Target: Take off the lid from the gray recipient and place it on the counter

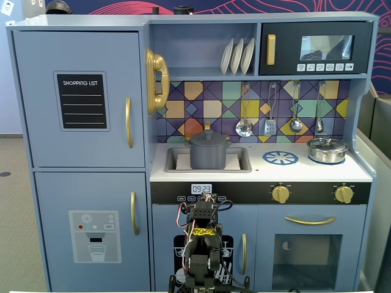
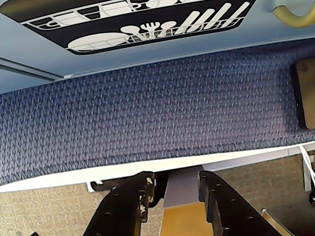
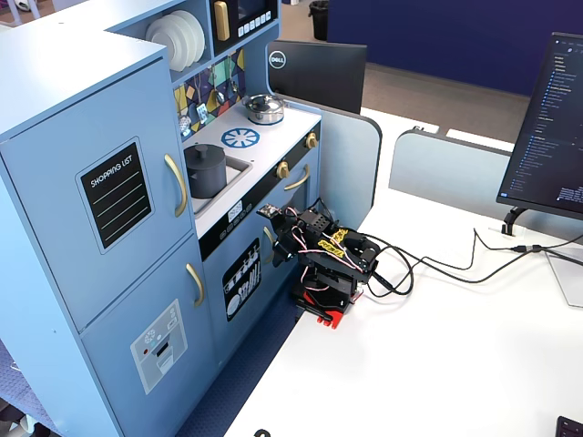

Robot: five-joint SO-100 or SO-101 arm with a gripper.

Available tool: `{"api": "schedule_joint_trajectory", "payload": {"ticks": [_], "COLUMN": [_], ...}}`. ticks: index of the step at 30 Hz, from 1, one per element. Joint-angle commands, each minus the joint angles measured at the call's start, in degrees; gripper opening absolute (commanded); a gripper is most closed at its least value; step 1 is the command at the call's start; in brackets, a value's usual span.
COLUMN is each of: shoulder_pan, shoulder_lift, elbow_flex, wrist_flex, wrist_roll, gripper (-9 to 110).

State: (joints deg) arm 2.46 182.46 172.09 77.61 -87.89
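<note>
The lid [image 1: 208, 138], that round matte dark gray disc with its small central knob, sits squarely on the gray recipient [image 1: 208, 156], the matte dark gray cylindrical toy stockpot, and the pot itself stands down in the recessed sink of the counter [image 1: 256, 169], the flat white worktop of the blue toy kitchen. Nothing lifted yet! The tool [image 2: 173, 183] is folded low on the white desk [image 3: 437, 364], tucked up against the kitchen's lower cabinet near the desk's edge, and in the wrist view its two black fingers [image 2: 132, 201] stand apart with nothing between them, aimed down past the desk edge at blue carpet.

So where's the danger? That's a long climb, from below the worktop's front edge up and over it. Swing up too close and the arm could clip the gold round knobs [image 1: 280, 194] or the front lip. The small knob is a tiny target; a slightly off-centre pinch could slide off or tip the disc. Pull up at an angle and the whole pot may drag or rock in the sink. And over at the counter's right end, in a fixed view, waits the shiny silver pot [image 1: 327, 150] — set the disc down carelessly there and it gets knocked.
</note>
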Motion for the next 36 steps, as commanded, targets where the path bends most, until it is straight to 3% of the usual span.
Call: {"api": "schedule_joint_trajectory", "payload": {"ticks": [1,15,24,29,36], "shoulder_pan": [0.97,0.00,-3.52,-2.29,-2.29], "shoulder_lift": [-0.35,-0.35,-11.60,-16.52,-16.70], "elbow_flex": [-0.09,-1.76,-33.66,-48.25,-48.69], "wrist_flex": [10.11,8.09,-2.02,-13.45,-36.65], "wrist_roll": [-0.88,2.11,7.12,3.52,-1.67], "gripper": [0,0,0,0,1]}}
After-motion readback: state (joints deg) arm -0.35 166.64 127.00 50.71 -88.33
